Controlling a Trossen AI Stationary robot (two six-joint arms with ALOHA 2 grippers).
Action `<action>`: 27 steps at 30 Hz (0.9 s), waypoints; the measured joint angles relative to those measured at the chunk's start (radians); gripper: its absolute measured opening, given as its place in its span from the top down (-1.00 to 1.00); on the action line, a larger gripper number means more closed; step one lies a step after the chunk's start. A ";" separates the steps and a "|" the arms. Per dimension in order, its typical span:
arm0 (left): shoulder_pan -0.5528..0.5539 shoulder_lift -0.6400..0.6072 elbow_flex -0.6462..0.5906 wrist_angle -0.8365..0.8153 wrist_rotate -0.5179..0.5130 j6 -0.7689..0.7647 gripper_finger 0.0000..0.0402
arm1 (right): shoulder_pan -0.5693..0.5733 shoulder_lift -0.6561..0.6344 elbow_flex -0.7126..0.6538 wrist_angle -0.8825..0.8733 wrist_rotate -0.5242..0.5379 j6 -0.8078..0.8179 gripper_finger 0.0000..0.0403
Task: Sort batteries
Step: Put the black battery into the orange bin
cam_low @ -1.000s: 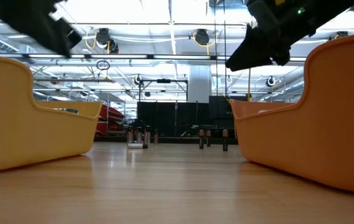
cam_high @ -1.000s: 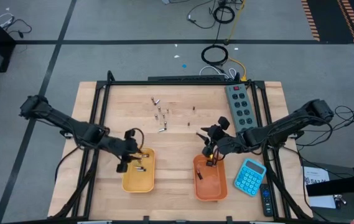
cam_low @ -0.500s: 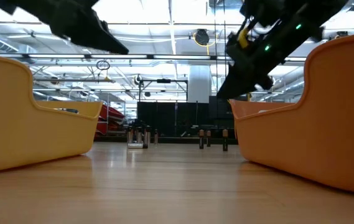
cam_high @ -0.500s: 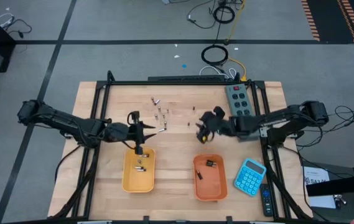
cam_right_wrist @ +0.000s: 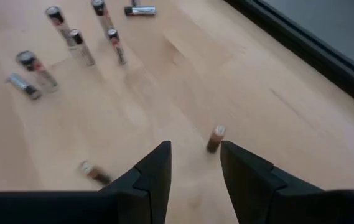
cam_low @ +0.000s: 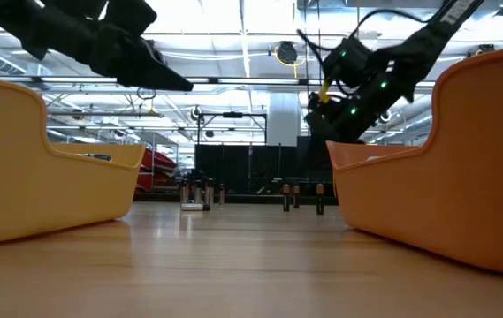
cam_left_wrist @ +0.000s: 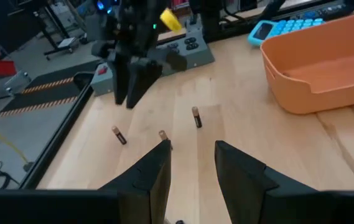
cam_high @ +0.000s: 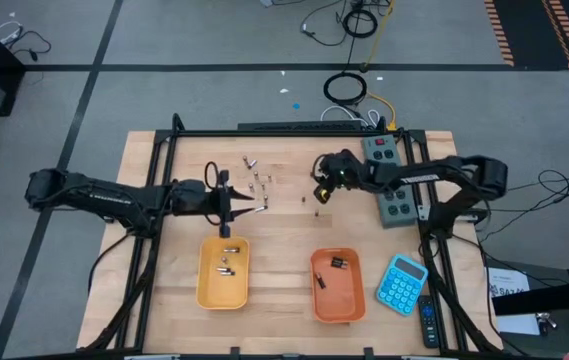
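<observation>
Left gripper point(cam_high: 230, 199): hovering over the wood above the yellow tray point(cam_high: 223, 272), next to the silvery cluster; its fingers point(cam_left_wrist: 144, 177) are standing apart with nothing between them.
Right gripper point(cam_high: 318, 191): hanging over the dark batteries near the power strip point(cam_high: 388, 171); its fingers point(cam_right_wrist: 152, 177) are spread and gripping nothing.
Silvery-grey batteries point(cam_high: 257, 183): roughly seven are sitting loose mid-table, most upright, a couple lying flat; the right wrist view is showing seven point(cam_right_wrist: 74, 38).
Dark batteries point(cam_right_wrist: 215, 139): two are showing just ahead of the right gripper's fingers, both upright; the left wrist view is showing three point(cam_left_wrist: 196, 116) on the wood.
Trays: two in all. The yellow tray is holding about three silvery batteries point(cam_high: 226, 265); the orange tray point(cam_high: 338, 287) is holding three dark ones point(cam_high: 338, 263).
Calculator point(cam_high: 402, 283): one blue one is lying just beside the orange tray.
Table point(cam_high: 284, 250): one wooden top is carrying everything.
</observation>
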 joint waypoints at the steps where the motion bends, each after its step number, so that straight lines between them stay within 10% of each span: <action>1: 0.011 0.000 -0.007 0.014 0.015 0.000 0.33 | -0.009 0.021 0.004 0.022 0.000 -0.009 0.35; 27: 0.086 0.000 -0.051 0.042 0.122 0.000 0.33 | -0.037 0.271 0.143 0.012 0.054 -0.070 0.35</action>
